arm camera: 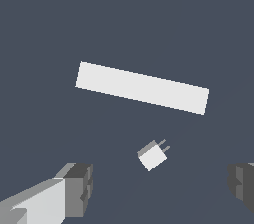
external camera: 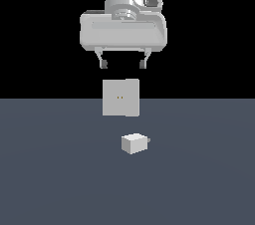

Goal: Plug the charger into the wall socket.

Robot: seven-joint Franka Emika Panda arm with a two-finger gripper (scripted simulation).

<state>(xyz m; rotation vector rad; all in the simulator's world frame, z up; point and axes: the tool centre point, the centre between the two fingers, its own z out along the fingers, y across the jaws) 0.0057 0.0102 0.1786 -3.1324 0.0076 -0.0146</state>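
Note:
The charger (external camera: 134,143) is a small off-white block lying on the grey floor, its short prongs pointing toward the exterior view's right. Behind it the wall socket (external camera: 120,98) stands upright, a flat square plate with two tiny holes at its centre. My gripper (external camera: 123,63) hangs high above both, open and empty, fingers spread wide. In the wrist view the charger (arm camera: 152,155) lies between the two fingertips (arm camera: 79,183), far below them, and the wall socket (arm camera: 143,88) shows edge-on as a long pale strip beyond it.
The flat grey floor (external camera: 50,179) stretches all around. Nothing else stands on it.

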